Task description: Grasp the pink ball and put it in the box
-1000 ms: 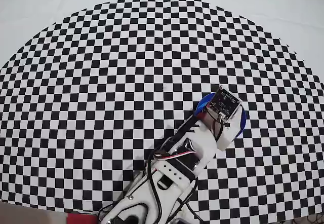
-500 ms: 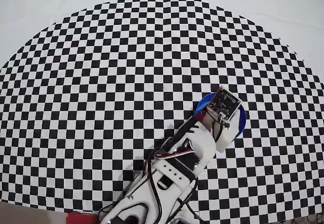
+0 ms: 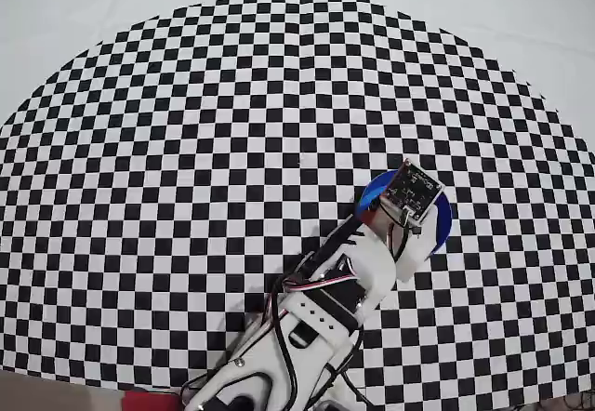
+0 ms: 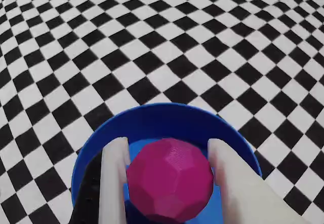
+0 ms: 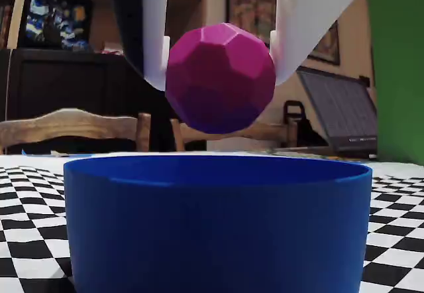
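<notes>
In the wrist view the pink ball (image 4: 169, 181), a faceted magenta sphere, sits between the two white fingers of my gripper (image 4: 167, 144), which is shut on it. Directly below lies the round blue box (image 4: 167, 115). In the fixed view the ball (image 5: 220, 77) hangs just above the rim of the box (image 5: 218, 220), clear of it, with the gripper (image 5: 218, 77) pinching its upper sides. In the overhead view the wrist camera module (image 3: 412, 192) covers the ball and most of the box (image 3: 444, 220).
The black-and-white checkered mat (image 3: 232, 151) spreads around the box on the white table (image 3: 112, 11). My white arm (image 3: 316, 318) reaches in from the bottom edge. A wooden chair (image 5: 73, 127) and a laptop (image 5: 338, 114) stand beyond the table.
The wrist has stayed over the box with the ball held; the arm has shifted only very slightly.
</notes>
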